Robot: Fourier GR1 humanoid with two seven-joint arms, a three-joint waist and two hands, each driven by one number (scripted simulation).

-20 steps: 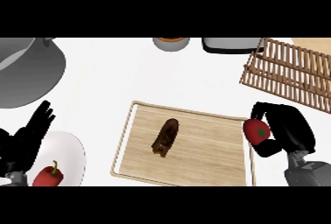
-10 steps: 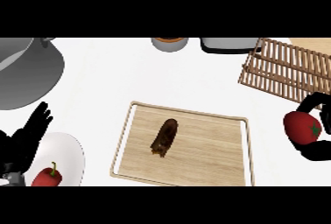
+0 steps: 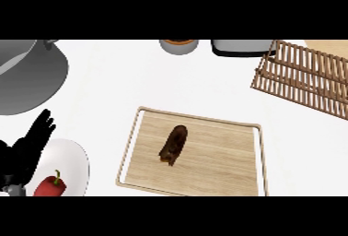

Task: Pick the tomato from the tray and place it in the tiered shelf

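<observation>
The wooden tray (image 3: 224,159) lies at the centre of the counter with a dark brown oblong item (image 3: 173,145) on it. The slatted wooden tiered shelf (image 3: 306,78) stands at the upper right. No tomato shows in the head view. My left hand (image 3: 27,147) rests open at the left edge, fingers up, over a white plate (image 3: 75,163). My right hand is out of view.
A red pepper (image 3: 49,185) lies on the white plate. A large grey pot (image 3: 24,76) stands at the upper left. A small bowl (image 3: 179,45) and a dark-rimmed container (image 3: 238,47) sit at the back edge.
My right hand, shut on the red tomato, moved right from beside the tray and has left the view along with the tomato. The left hand stayed put.
</observation>
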